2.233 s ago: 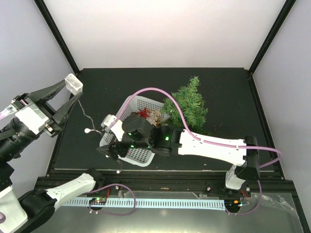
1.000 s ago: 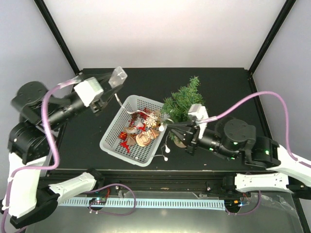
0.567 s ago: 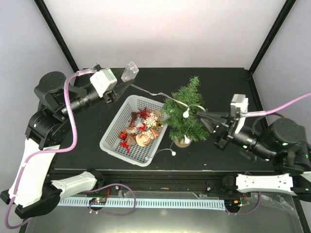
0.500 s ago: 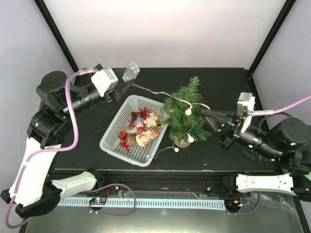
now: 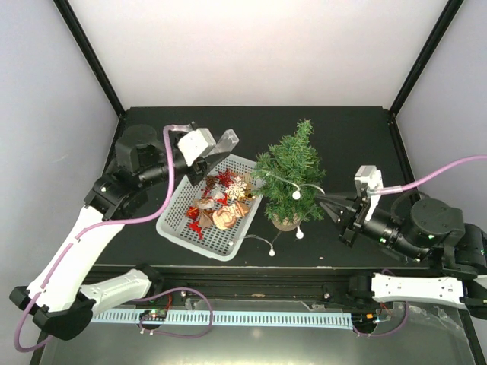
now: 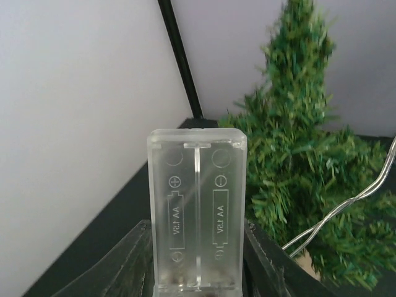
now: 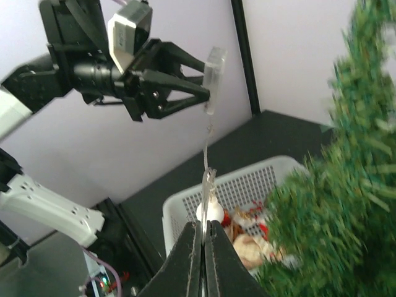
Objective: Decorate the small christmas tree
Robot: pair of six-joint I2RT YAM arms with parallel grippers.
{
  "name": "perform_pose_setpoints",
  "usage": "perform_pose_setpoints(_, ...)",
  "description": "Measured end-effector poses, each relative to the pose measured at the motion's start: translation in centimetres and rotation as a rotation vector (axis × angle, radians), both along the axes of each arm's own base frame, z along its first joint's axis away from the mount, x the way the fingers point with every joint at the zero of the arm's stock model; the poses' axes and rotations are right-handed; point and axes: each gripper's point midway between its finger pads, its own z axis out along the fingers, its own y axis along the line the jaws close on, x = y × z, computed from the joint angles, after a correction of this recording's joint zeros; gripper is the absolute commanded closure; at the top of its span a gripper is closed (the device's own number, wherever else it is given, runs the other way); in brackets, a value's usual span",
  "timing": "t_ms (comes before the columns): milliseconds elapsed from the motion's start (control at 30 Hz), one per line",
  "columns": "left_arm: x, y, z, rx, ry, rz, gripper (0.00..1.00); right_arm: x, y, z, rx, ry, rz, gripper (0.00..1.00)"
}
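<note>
Okay, room check: the table [image 5: 358, 133] shows bare black top behind and right of the small christmas tree [image 5: 293, 179]; the white mesh basket [image 5: 217, 242] sits just left of it, its near corner close to the table's front edge. The tree stands upright mid-table between both arms. My right gripper [image 5: 321, 201] is just beside its right side, fingers pressed together on the fairy-light string [image 7: 208, 213], which hangs in the air between my grippers and trails down to the table in front. My left gripper [image 5: 226, 143] clamps the clear AA battery box [image 6: 197, 216] over the basket's far corner, left of the tree. Versus half a second ago, the left gripper has come in from the back-left and the right has dropped nearer.
</note>
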Motion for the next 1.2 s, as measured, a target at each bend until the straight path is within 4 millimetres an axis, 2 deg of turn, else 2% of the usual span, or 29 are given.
perform_pose_setpoints(100, 0.1, -0.2, -2.6, 0.022, 0.040, -0.007, 0.69, 0.1, -0.6, -2.8, -0.031, 0.038, -0.020, 0.99)
perform_pose_setpoints(200, 0.1, -0.5, -4.5, 0.034, 0.073, -0.020, 0.68, 0.2, -1.7, -4.8, -0.029, 0.077, -0.045, 0.99)
perform_pose_setpoints(300, 0.2, -0.7, -5.9, 0.038, 0.097, -0.031, 0.68, 0.5, -2.0, -5.4, -0.024, 0.099, -0.070, 0.99)
perform_pose_setpoints(600, 0.6, -1.5, -10.9, 0.041, 0.212, -0.042, 0.67, 1.8, -2.9, -9.0, -0.057, 0.181, -0.185, 0.99)
perform_pose_setpoints(733, 1.0, -1.9, -12.6, 0.036, 0.259, -0.044, 0.66, 2.1, -3.3, -9.7, -0.050, 0.202, -0.213, 0.99)
perform_pose_setpoints(933, 2.2, -2.9, -13.6, 0.024, 0.304, -0.048, 0.65, 2.3, -3.3, -10.0, -0.047, 0.218, -0.236, 0.99)
perform_pose_setpoints(1200, 3.7, -4.2, -16.6, 0.052, 0.398, -0.056, 0.66, 2.8, -3.8, -10.9, -0.045, 0.243, -0.281, 0.99)
